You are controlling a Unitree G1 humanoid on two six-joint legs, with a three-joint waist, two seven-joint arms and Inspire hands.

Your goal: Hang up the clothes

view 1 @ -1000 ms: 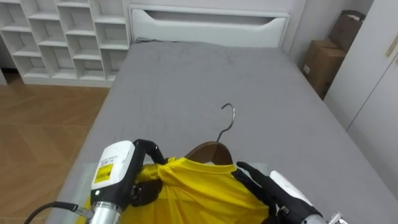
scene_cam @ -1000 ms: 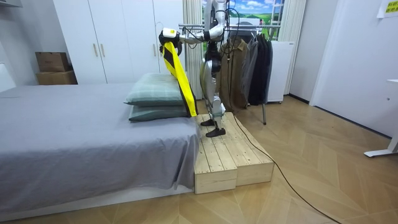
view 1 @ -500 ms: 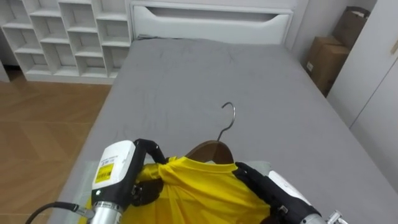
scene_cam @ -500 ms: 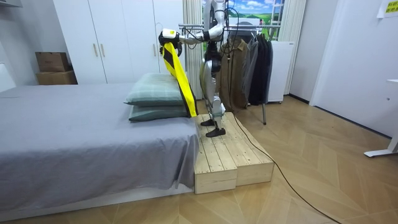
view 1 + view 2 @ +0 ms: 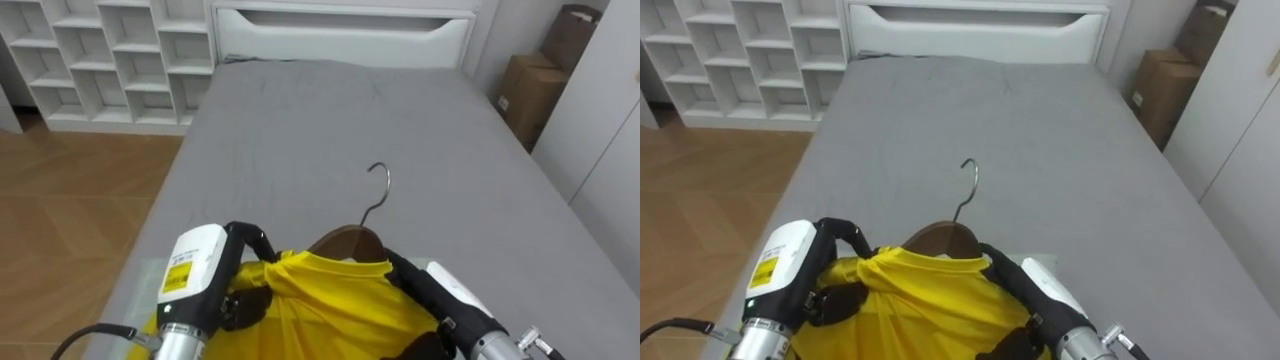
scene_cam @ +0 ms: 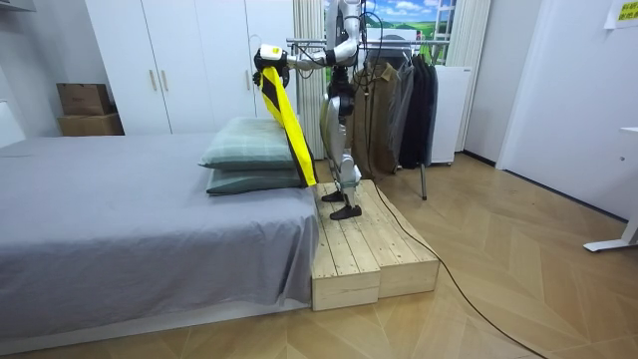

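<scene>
Bed (image 5: 300, 130) below; hanger hook (image 5: 378, 190) points toward headboard (image 5: 340, 35), yellow shirt (image 5: 330, 310) hanging vertical.

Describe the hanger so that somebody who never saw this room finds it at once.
Over the large grey bed, the robot's left hand holds up a yellow shirt. The hanger sits in its neckline: a dark wooden hump with a thin metal hook, poking out above the yellow cloth.
</scene>
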